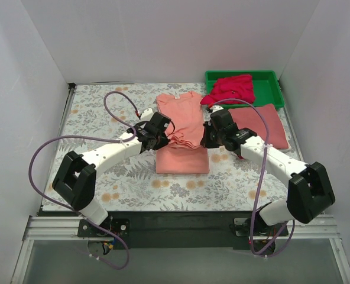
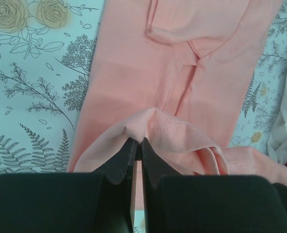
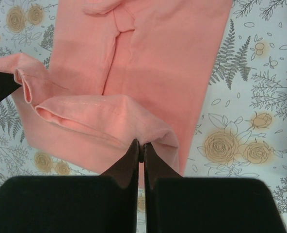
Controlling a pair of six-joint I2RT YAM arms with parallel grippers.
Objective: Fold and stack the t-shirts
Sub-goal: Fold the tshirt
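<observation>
**Fingers pinch the pink shirt's hem at both corners**

Pressed together on cloth, the left fingers [image 2: 131, 148] hold a stitched fold of the salmon-pink shirt [image 1: 182, 158]. The right fingers [image 3: 134, 150] pinch the same hemmed edge at its other corner. That shirt lies left of the green tray [image 1: 269, 74] and nearer the arms. It is stretched long on the flowered surface [image 1: 98, 118], with its middle bunched up between the two holds. A dusty rose shirt [image 1: 261, 121] lies just in front of the tray, and a red shirt [image 1: 231, 87] is heaped inside it. The cloth looks light, soft and limp, so it will likely sag between grips. The hem corners seem the best places to hold, kept level and taut for a straight crease.
</observation>
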